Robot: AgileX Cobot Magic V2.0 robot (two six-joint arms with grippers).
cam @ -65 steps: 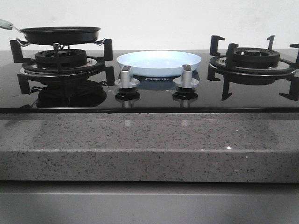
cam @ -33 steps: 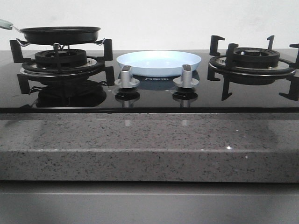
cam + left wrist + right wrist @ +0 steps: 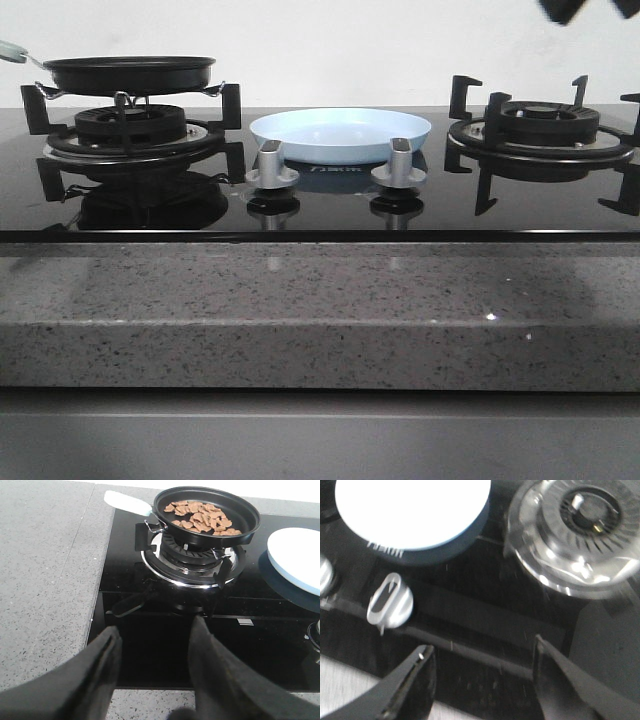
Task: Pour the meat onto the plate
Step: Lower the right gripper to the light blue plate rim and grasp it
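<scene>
Seen over a black glass hob (image 3: 320, 215) set in a speckled grey counter (image 3: 320, 310): pale-blue plate (image 3: 340, 133) at centre, just behind two silver knobs (image 3: 272, 165), bare. At nine o'clock from the plate, black frying pan (image 3: 130, 72) perched on the left burner's grate (image 3: 130, 130), pale handle (image 3: 127, 502) jutting away at ten o'clock. Meat (image 3: 200, 517), a scatter of flat orange-brown chunks, lying inside the pan, none on the plate. Left gripper (image 3: 152, 667) hovering over the hob's front edge, well short of the pan, jaws about half open, holding and touching nothing. Right gripper (image 3: 482, 677) likewise parted and empty, poised above the glass between the plate and the right burner (image 3: 580, 515), near one knob; picture blurred. In the front view, only a dark scrap of the right arm (image 3: 585, 8) at one o'clock, at the frame's top edge.
</scene>
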